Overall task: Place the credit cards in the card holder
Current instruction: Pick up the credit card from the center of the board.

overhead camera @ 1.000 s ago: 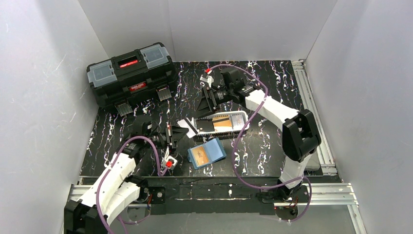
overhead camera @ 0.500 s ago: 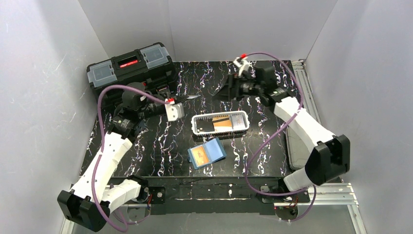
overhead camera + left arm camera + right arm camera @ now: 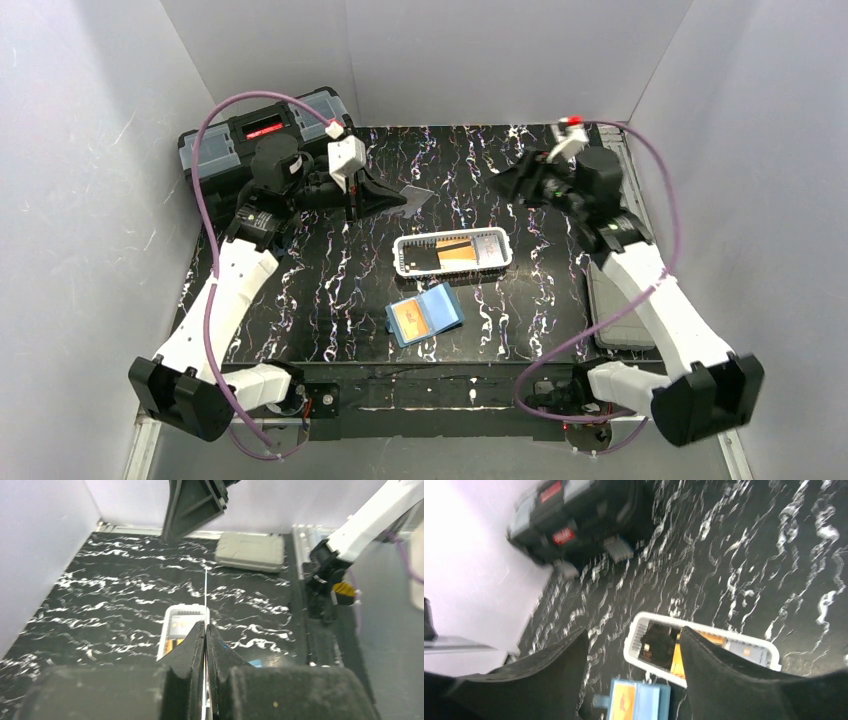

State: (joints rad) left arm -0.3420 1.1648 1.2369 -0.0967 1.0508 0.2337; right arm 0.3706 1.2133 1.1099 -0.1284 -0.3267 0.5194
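A pale credit card (image 3: pixel 416 194) is pinched flat in my left gripper (image 3: pixel 400 198), held high over the back left of the table. The left wrist view shows that card (image 3: pixel 206 592) edge-on between the shut fingers of the left gripper (image 3: pixel 205 628). My right gripper (image 3: pixel 507 184) hovers open and empty at the back right; in its own view the right gripper (image 3: pixel 634 632) has wide-spread fingers. The white mesh basket (image 3: pixel 404 258) holds a black card (image 3: pixel 424 258) and an orange card (image 3: pixel 458 252). The teal card holder (image 3: pixel 440 308) lies open near the front, an orange card (image 3: pixel 409 318) in its sleeve.
A black toolbox (image 3: pixel 228 150) stands at the back left, just behind my left arm. A flat grey case (image 3: pixel 600 300) lies along the right edge beside a metal rail (image 3: pixel 640 200). White walls close in three sides.
My left arm has risen from the front of the table to the back left, carrying the pale card. My right arm swung from behind the basket to the back right.
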